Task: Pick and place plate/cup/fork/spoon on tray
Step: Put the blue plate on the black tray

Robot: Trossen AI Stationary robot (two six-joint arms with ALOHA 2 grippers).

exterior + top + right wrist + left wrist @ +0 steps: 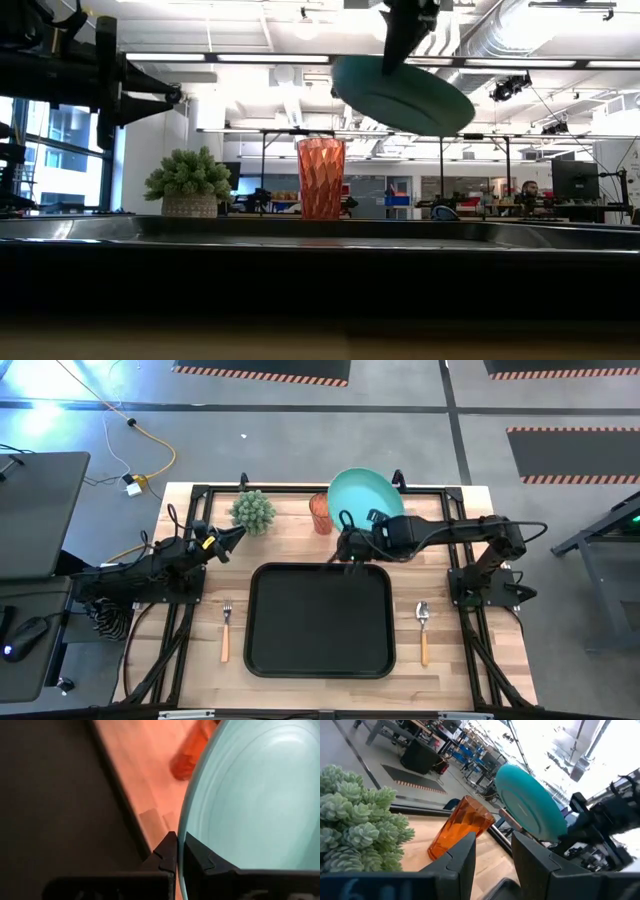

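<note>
Right claw (352,550) pinched on plate (366,492) rim, lifted; tray (320,660) just nearside, below. Left claw (492,851) open, farther.

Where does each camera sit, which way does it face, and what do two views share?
High: above the table, facing straight down; both arms show, plate held up by the right gripper beside the tray.
Low: at tabletop height, facing level across; cup and plant stand, plate hangs overhead.
Left wrist: on the left arm, past its open fingers toward cup and plate.
Right wrist: on the right arm, fingers clamped on the plate's rim.
Shared: all four show the plate.
</note>
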